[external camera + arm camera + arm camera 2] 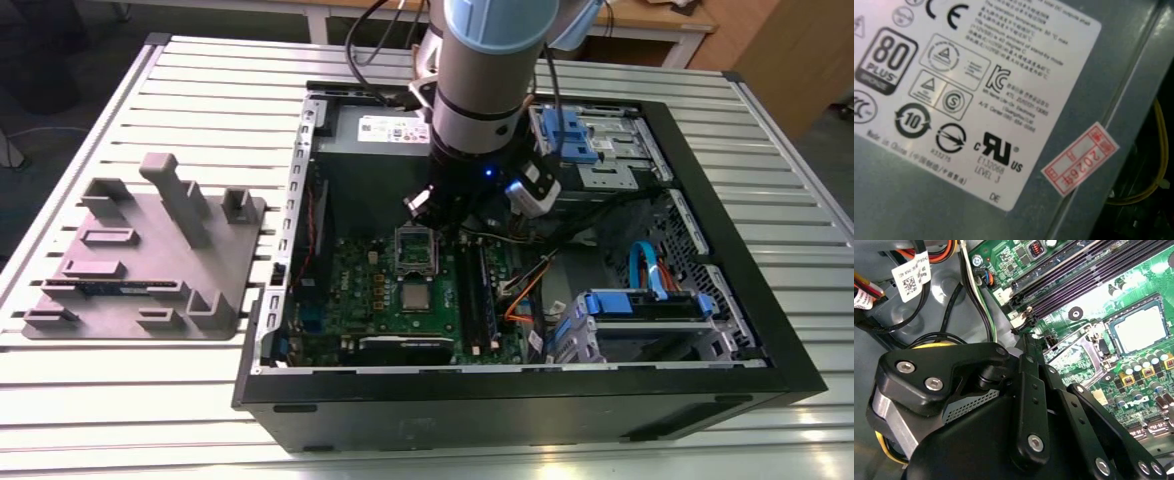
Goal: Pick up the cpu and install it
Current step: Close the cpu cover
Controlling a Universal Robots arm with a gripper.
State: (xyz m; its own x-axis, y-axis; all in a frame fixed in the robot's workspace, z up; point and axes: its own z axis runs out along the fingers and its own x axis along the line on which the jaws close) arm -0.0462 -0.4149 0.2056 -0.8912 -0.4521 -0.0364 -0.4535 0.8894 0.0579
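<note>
One open computer case on your slatted table, and nearly everything that matters is inside it. The green motherboard lies flat on the case floor. The cpu sits in its socket on that board, silvery top up and square to the socket walls. The hollow metal socket frame is swung open, right beside the chip on the side toward the power supply, so it isn't clamped over the cpu.

Your gripper is down inside the case, hanging over the board near the open frame and the ends of the long black memory slots. In the second wrist view it's clearly apart from the cpu. The gripper is closed, with nothing in it.

The case also holds the grey power supply, with its white label filling the first wrist view. Two drive cages with blue latches sit along the case wall on the exterior view's right. Orange and blue cables run between them.

Outside the case, on the exterior view's left, a grey fixture block rests on the table. A memory stick lies in one of its slots.
</note>
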